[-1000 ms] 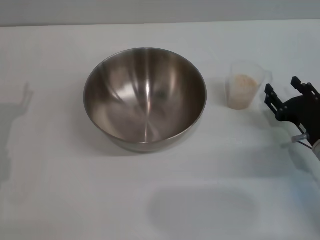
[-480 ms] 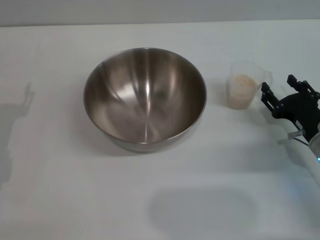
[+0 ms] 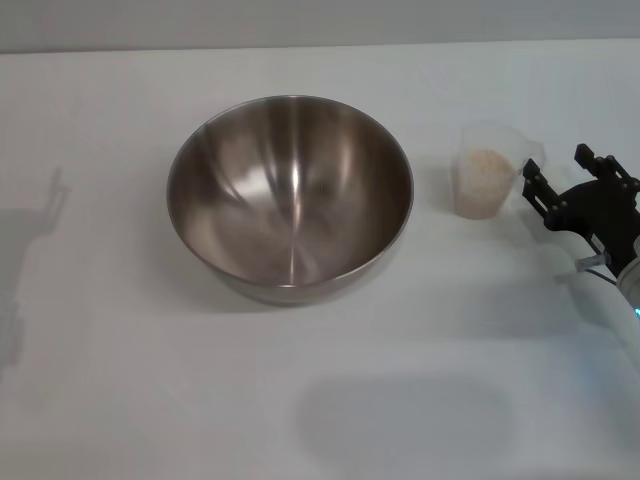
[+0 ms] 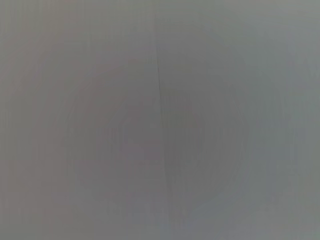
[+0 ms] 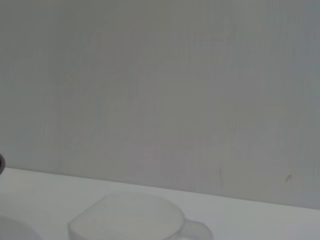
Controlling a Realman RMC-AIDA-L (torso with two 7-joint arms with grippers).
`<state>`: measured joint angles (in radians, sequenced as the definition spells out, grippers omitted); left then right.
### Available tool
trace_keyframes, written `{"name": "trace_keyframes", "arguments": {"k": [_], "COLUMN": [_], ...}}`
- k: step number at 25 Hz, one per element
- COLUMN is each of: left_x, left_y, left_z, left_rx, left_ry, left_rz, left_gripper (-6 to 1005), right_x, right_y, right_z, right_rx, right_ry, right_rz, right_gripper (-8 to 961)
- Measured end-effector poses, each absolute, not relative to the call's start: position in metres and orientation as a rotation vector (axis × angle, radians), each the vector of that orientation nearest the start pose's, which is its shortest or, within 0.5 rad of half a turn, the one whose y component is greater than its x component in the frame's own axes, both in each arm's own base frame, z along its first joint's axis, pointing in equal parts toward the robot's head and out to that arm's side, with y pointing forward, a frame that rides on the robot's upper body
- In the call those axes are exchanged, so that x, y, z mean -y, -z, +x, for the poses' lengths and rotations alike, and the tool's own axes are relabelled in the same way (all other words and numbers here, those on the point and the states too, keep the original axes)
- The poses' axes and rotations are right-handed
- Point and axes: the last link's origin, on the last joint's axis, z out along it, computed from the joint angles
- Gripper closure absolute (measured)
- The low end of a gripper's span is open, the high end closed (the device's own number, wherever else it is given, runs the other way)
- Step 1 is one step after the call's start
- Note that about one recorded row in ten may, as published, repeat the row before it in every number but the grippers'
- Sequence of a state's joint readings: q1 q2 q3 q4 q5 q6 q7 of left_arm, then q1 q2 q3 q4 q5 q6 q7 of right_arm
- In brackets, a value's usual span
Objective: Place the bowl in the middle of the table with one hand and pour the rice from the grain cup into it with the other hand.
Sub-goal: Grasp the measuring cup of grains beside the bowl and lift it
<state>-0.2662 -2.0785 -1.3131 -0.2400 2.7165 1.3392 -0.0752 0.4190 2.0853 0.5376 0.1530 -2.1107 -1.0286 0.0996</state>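
The steel bowl [image 3: 290,195] sits upright and empty in the middle of the white table [image 3: 120,380]. The clear grain cup [image 3: 487,172] stands to its right, partly filled with rice [image 3: 487,162]. My right gripper [image 3: 553,162] is open just right of the cup, level with its handle side and not touching it. In the right wrist view the cup's rim [image 5: 127,220] and handle [image 5: 196,232] show close by. My left gripper is out of view; only its shadow falls at the table's left edge.
The left wrist view shows only a plain grey surface. A wall runs along the table's far edge [image 3: 320,45].
My right gripper has moved a little to the left, closer to the grain cup. The bowl and the cup have not moved.
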Motion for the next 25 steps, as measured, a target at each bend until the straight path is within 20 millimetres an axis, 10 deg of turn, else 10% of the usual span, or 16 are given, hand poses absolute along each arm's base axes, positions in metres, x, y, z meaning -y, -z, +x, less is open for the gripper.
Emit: {"name": "trace_keyframes", "arguments": {"k": [25], "left_x": [-0.2916], "left_y": [-0.0223], "left_z": [-0.3465], "left_rx": [0.389], "left_ry": [0.690], "left_rz": [-1.443], "left_gripper": [197], "right_x": [-0.3153], "right_y": [0.0500], "right_z": [0.3412], "right_rx": [-0.589], "right_ry": [-0.516], "right_rz": [-1.781], "right_gripper": [274]}}
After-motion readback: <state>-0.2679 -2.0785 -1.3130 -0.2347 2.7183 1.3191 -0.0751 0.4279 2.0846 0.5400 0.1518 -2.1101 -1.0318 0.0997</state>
